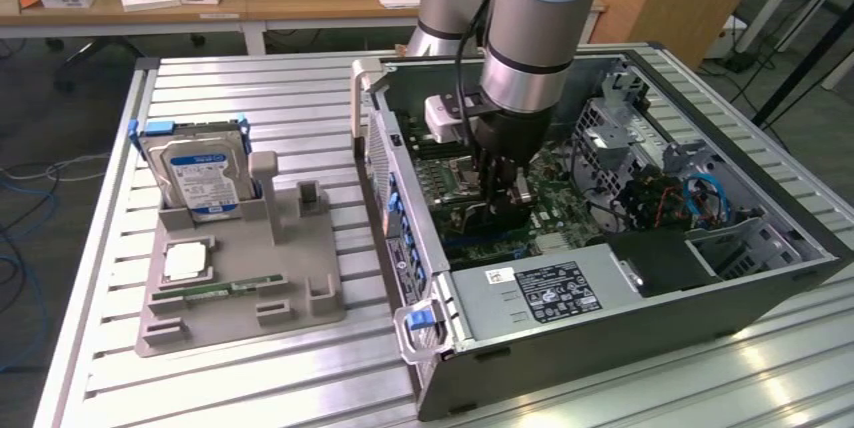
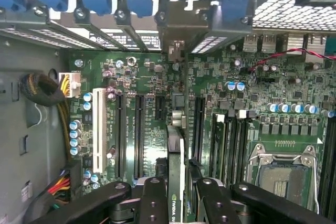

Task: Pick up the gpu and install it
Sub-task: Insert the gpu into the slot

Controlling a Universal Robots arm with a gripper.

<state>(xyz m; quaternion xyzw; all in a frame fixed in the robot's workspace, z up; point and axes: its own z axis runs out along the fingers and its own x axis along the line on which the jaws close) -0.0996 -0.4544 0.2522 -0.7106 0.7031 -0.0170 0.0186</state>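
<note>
The gpu is clamped edge-on between the fingers of the gripper and hangs directly beneath it, just above the slots of the motherboard. The card is judged light and stiff but fragile, and is best gripped on its board edges, not on components. The gripper is placed inside the open computer case, where the motherboard and a power supply are housed. Well apart, outside the case, a hard drive is stood in a grey holder.
</note>
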